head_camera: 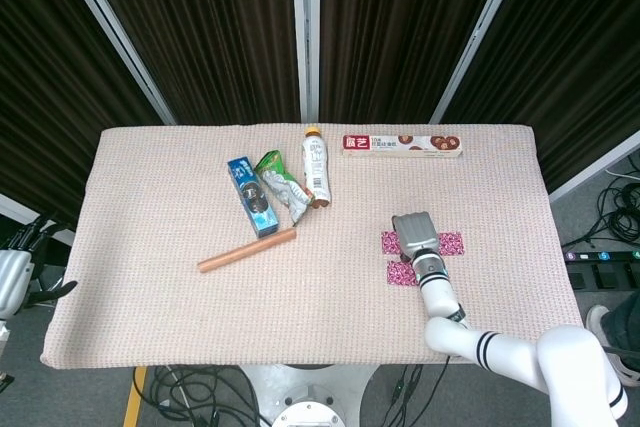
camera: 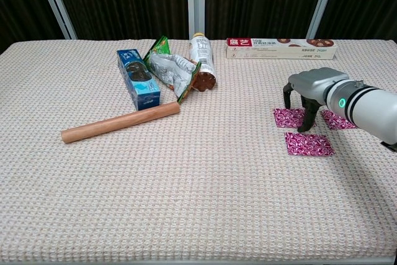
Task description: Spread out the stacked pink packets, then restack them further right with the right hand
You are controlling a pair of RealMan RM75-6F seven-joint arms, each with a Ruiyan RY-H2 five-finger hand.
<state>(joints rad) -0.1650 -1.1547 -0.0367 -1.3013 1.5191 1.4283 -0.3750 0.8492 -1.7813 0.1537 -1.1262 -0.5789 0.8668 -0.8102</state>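
Packets lie spread flat on the cloth, three pink ones near your right hand. Its fingers point down, apart; I can't tell if they pinch one. Push sideways and you may slide a packet away instead of lifting it.

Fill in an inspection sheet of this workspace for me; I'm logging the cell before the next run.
Surface: woven beige cloth over the table.
Job's things: three pink packets, spread flat, not stacked.
Clutter: wooden rod, blue box, crumpled green bag, bottle lying down, long biscuit box.
Hands: right hand arched over the packets, fingertips down; left hand off the table's edge.
Cables: on the floor.
Surroundings: dark curtains.
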